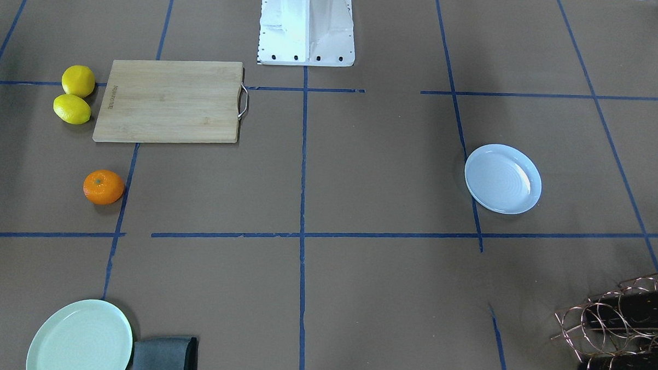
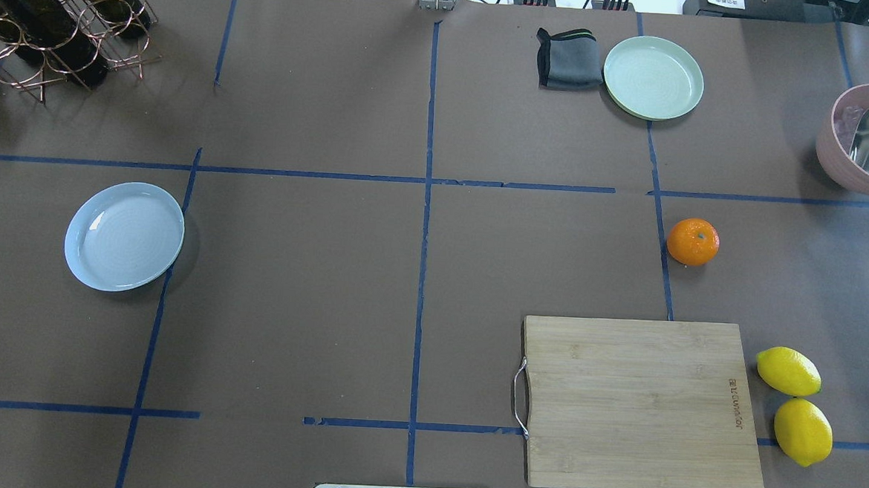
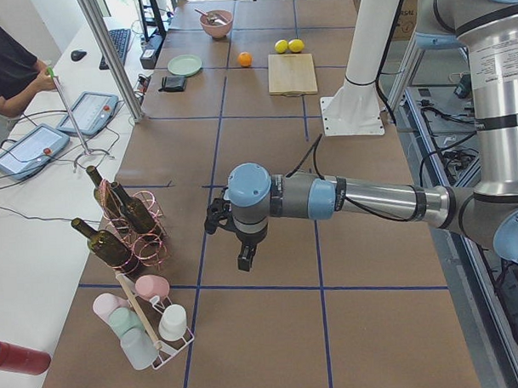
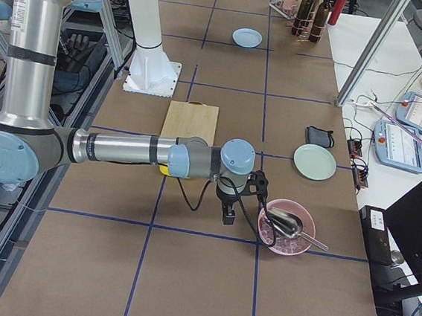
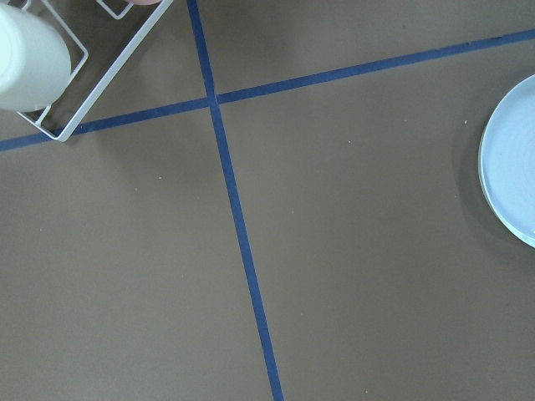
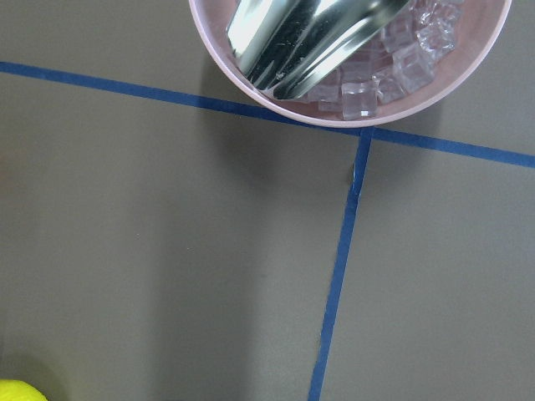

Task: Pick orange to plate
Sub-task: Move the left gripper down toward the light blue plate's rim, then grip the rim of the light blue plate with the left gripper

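Jaws on both grippers appear only in the side views, too small to read, so I cannot tell how far either is open, though both hold nothing; the wrist views show no fingers. Overhead shows no arms but places the orange [image 2: 693, 242] on the table just beyond the board's [image 2: 642, 404] far edge, with the plate [image 2: 124, 236] well apart from the board toward the robot's left. Side views show each arm stretched level above the table, wrists bent so the left gripper [image 3: 244, 261] and right gripper [image 4: 228, 216] point down.
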Controlling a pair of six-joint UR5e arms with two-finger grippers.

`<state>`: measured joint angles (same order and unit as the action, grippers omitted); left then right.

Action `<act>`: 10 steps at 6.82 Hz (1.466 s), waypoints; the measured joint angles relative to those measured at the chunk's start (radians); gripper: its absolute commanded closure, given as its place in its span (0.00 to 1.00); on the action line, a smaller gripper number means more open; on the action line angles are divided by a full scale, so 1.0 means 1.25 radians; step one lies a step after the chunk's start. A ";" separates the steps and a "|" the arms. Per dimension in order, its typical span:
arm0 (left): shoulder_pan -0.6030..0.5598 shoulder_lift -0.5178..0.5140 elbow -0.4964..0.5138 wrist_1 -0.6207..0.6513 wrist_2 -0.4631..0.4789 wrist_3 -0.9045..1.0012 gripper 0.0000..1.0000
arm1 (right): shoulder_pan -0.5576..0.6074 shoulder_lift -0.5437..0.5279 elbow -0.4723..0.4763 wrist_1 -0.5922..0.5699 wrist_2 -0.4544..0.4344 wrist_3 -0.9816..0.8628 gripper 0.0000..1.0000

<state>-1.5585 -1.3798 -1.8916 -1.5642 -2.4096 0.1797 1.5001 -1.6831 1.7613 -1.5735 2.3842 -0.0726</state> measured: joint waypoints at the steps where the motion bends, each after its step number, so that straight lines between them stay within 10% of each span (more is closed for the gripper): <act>1: 0.013 0.004 0.003 -0.056 -0.015 -0.025 0.00 | 0.000 -0.001 0.000 0.001 0.001 -0.001 0.00; 7: 0.376 -0.044 0.188 -0.591 0.019 -0.756 0.03 | -0.002 -0.010 -0.024 0.071 0.003 -0.001 0.00; 10: 0.468 -0.097 0.234 -0.640 0.100 -0.887 0.21 | -0.002 -0.011 -0.049 0.093 0.032 0.000 0.00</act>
<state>-0.9735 -1.5008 -1.5986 -2.3645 -2.2841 -0.9290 1.4972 -1.6965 1.7005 -1.4567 2.4248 -0.0732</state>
